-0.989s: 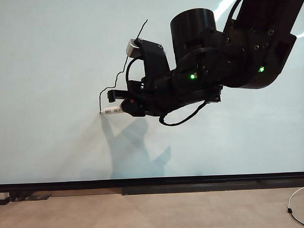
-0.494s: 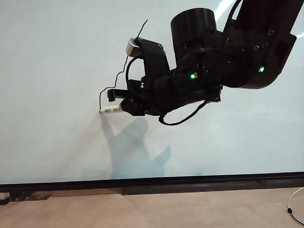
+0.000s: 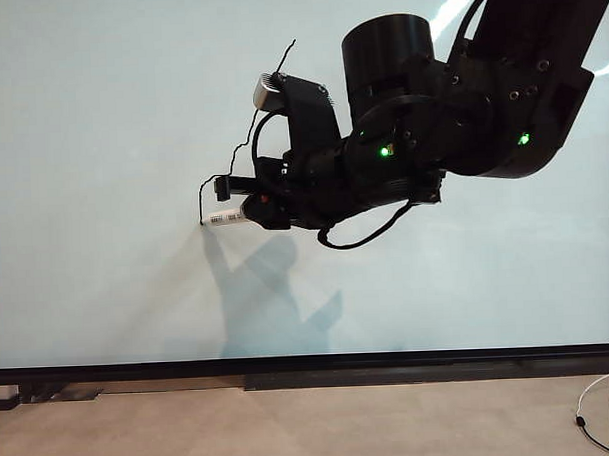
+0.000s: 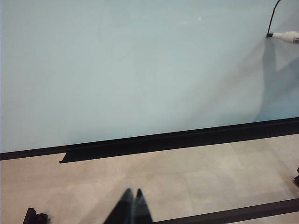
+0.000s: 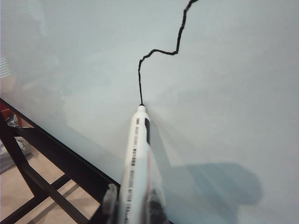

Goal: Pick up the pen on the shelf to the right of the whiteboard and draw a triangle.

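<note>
Almost nothing has changed over the last second: the right gripper [image 3: 246, 202] still pinches the pen [image 3: 224, 219], whose tip stays pressed on the whiteboard [image 3: 101, 145] at the low end of the wobbly line [image 3: 249, 120]. That pause probably marks a corner; only one side of the triangle is drawn, so two remain. The left gripper [image 4: 132, 205], fingers pressed together, idles in front of the whiteboard, holding nothing.

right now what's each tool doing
Left tool: shut, holding nothing, low in front of the whiteboard.
Right tool: shut on the pen, tip on the whiteboard.
</note>
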You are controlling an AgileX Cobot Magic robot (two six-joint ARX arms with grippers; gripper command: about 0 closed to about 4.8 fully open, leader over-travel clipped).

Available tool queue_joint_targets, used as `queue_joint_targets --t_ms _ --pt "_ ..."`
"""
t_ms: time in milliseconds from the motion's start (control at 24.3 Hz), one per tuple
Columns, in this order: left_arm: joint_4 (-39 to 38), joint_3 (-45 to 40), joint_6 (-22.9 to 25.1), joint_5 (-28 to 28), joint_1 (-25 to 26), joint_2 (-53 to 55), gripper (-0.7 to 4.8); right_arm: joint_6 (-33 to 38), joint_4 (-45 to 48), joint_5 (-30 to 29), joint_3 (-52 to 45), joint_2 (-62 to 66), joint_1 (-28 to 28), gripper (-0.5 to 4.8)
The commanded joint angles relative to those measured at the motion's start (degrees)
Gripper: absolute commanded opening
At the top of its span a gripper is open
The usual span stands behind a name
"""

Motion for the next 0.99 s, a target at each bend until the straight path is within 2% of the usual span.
queue_joint_targets --t_ms 41,412,989 --pt "0.63 0.20 0.04 0.17 -0.02 0.00 -0.05 0.15 2.01 2.14 0.09 -0.11 -0.66 -0.05" --pt "0.63 0.20 0.04 0.17 -0.02 0.00 -0.05 -0.22 5.20 2.27 -3.56 -1.53 -2.47 -0.05" --pt "0.63 0.20 0.04 0.17 -0.02 0.00 -0.05 -1.68 5.42 2.32 -7.80 -5.14 -5.66 -0.05"
